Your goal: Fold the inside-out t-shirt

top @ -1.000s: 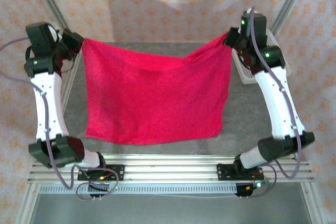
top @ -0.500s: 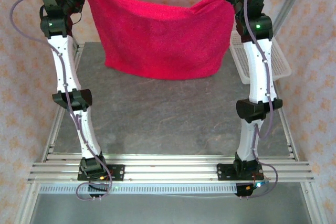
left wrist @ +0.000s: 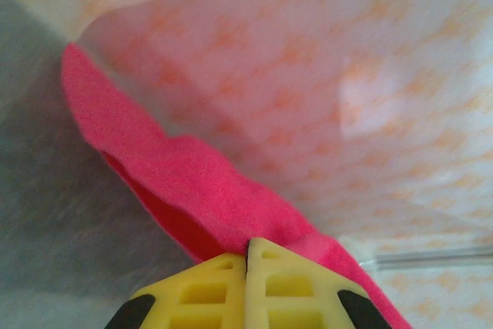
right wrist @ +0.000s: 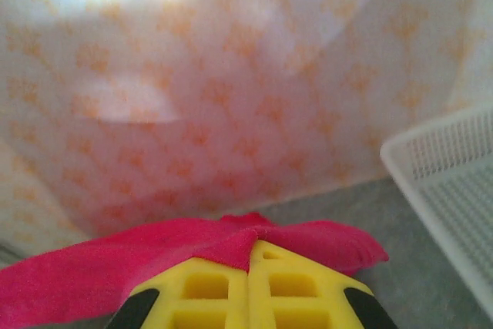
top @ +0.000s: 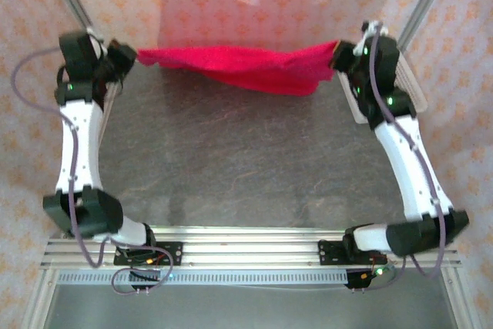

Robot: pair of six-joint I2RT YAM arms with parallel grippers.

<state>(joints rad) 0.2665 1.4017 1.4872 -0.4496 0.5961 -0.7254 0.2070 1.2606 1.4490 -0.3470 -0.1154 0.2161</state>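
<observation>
From above, the t-shirt (top: 254, 67) sags between the two clamped jaws.

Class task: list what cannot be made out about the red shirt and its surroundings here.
Top view: neck tag and sleeves of the bright red cloth t-shirt, lost in its bunched folds.
Left wrist view: the pinched edge, hidden behind the left tool.
Right wrist view: white mesh basket, cut off by the frame edge.

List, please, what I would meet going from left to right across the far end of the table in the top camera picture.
left gripper, shut on the cloth → red t-shirt, stretched between both grippers → right gripper, shut on the cloth → white basket
</observation>
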